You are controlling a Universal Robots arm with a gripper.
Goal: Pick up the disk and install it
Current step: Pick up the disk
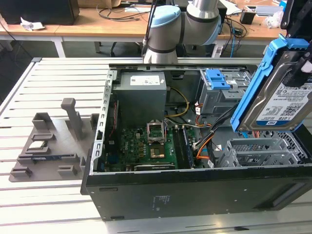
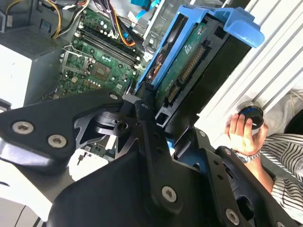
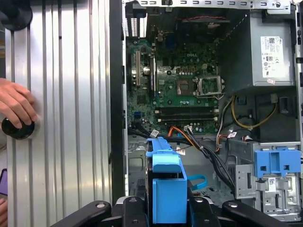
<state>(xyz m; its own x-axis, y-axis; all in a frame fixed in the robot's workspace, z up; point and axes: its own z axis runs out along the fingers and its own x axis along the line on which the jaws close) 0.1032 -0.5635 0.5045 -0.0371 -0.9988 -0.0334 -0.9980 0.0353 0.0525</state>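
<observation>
The disk, a silver drive with a white-and-blue label in a blue plastic carrier, hangs tilted above the right end of the open computer case. My gripper is shut on the disk's upper right edge. Below it sits a grey metal drive cage. In the second wrist view the black fingers clamp the carrier end of the disk, whose green circuit side shows. In the first wrist view the disk stands edge-on between the fingers, over the case interior.
Inside the case are a green motherboard, a grey power-supply box, cables and a blue latch piece. A grey fixture lies at the exterior view's left. A person's hand rests on a black knob beside the case.
</observation>
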